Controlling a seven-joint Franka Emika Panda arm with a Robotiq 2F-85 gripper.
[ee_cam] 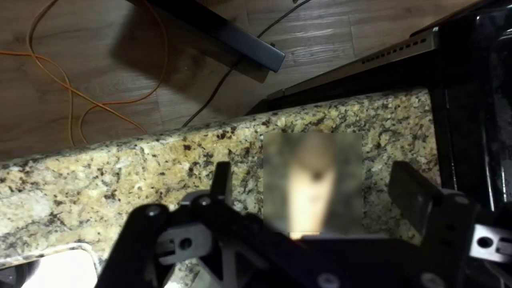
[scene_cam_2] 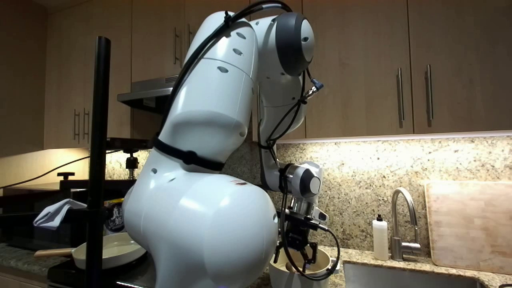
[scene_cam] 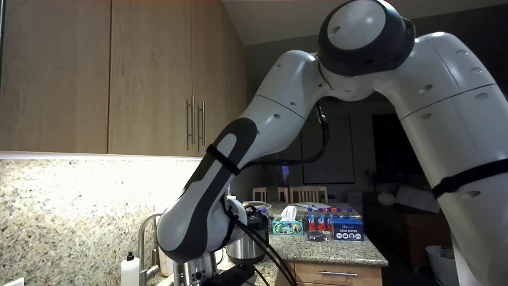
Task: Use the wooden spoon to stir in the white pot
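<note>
Gripper [ee_cam: 314,180] close up in the wrist view, its two fingers [ee_cam: 221,182] spread wide apart; between them, blurred and tan, what appears to be the wooden spoon [ee_cam: 310,200]. In an exterior view the gripper points down over the white pot [scene_cam_2: 288,281], and a small brown part of the spoon shows inside. Farther back, a pump bottle [scene_cam_2: 380,240] and faucet [scene_cam_2: 397,248] stand before a speckled backsplash [scene_cam_2: 352,200].
</note>
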